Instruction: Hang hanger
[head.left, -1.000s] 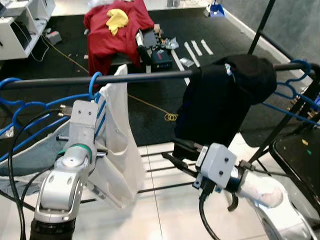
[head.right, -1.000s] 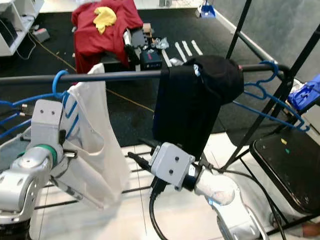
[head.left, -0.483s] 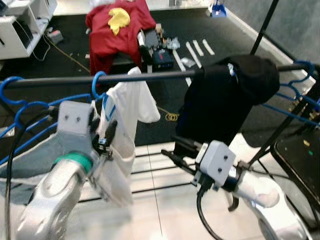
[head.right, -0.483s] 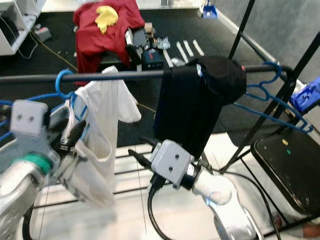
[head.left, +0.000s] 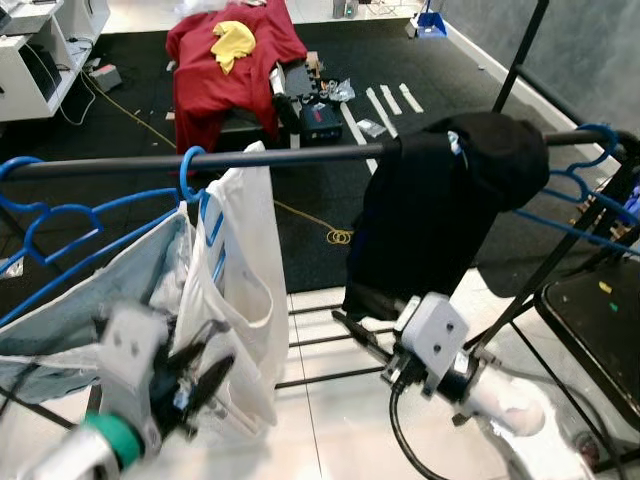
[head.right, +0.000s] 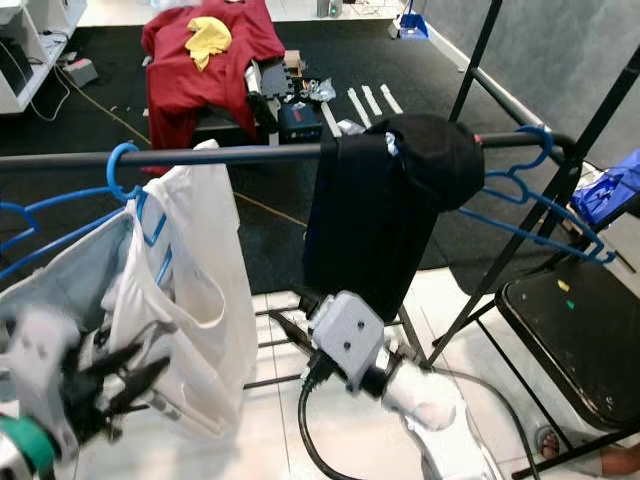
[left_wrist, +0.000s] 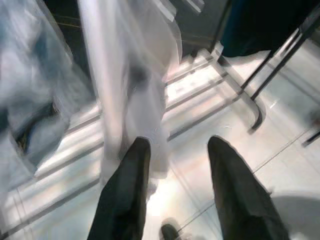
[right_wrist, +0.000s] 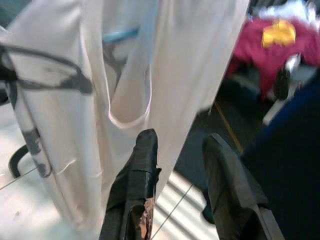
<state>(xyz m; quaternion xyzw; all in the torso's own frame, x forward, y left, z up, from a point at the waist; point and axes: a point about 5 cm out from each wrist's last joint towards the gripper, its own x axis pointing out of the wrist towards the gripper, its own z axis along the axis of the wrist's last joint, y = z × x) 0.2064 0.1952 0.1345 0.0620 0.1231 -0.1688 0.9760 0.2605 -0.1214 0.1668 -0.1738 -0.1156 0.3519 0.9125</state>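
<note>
Blue plastic hanger (head.left: 195, 185) w/ white sleeveless shirt (head.left: 240, 290) sat hooked on black metal rail (head.left: 300, 155), so hang looked done. Left gripper (head.left: 195, 385) was low beside shirt hem, 2 fingers apart, empty. Right gripper (right_wrist: 172, 172) also apart, holding nothing, near dark garment (head.left: 430, 215).

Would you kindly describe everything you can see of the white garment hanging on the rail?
The white garment looks like thin, soft fabric, sleeveless with a scooped armhole edge. It hangs limp and lengthwise from a blue hanger whose hook sits over the black rail, left of the black garment. A pale grey-blue garment on blue hangers presses against its left side. Its lower hem hangs above the white tiled floor. The left gripper is low beside the hem, fingers open, not gripping it.
</note>
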